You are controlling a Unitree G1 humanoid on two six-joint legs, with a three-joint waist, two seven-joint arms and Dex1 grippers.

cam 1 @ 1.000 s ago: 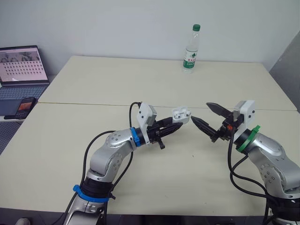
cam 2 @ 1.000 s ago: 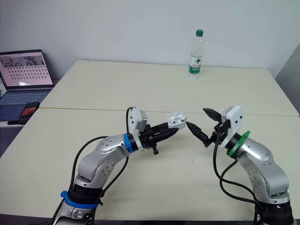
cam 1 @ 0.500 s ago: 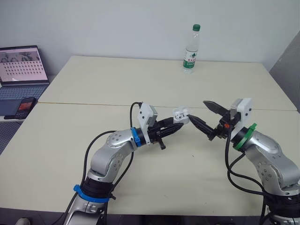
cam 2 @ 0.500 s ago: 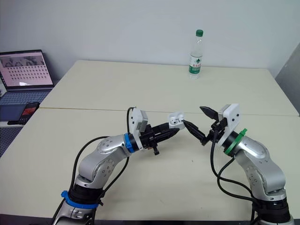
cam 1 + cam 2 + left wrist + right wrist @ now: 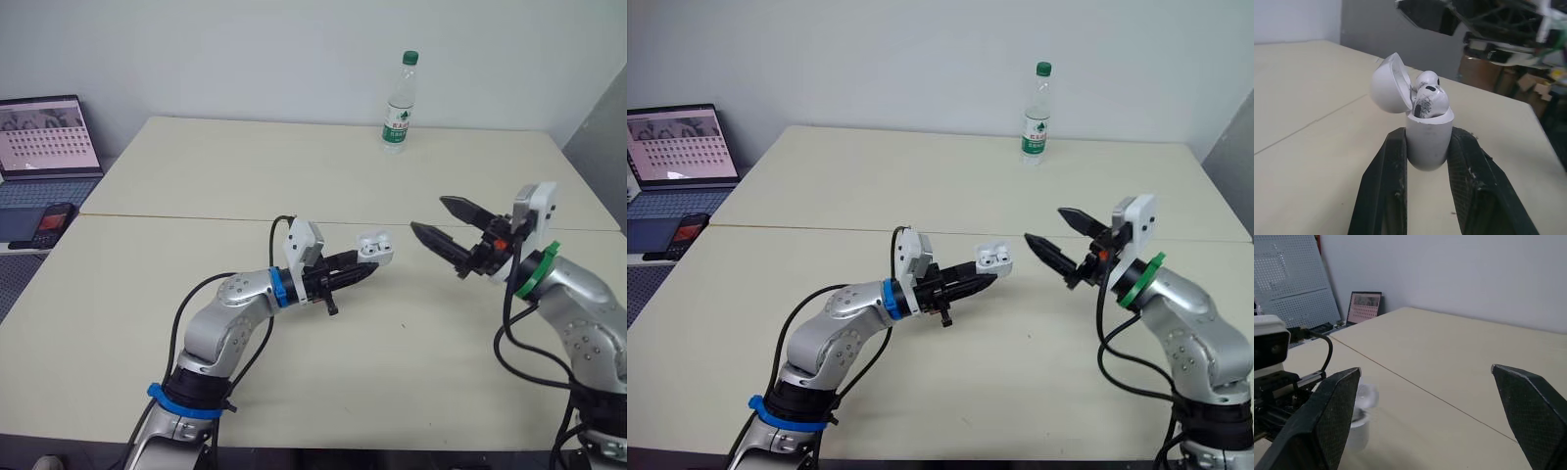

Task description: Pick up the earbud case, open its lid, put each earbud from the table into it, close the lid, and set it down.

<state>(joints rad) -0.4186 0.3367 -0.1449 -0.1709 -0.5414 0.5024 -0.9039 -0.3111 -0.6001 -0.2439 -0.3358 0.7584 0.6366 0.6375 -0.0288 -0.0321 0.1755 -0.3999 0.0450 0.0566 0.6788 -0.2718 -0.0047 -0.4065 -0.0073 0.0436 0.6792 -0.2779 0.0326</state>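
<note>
The left gripper (image 5: 1428, 133) grasps the earbud case (image 5: 1429, 147), its lid (image 5: 1387, 84) open; two earbuds (image 5: 1430, 103) sit inside. The right gripper (image 5: 428, 214) is spread wide, empty, apart from it.

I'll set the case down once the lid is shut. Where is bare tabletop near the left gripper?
Bare table lies under and nearer than the earbud case held by the left gripper, between both arms. The far half, from the seam to the water bottle, is bare. Tightest is the gap between case and open right gripper.
</note>
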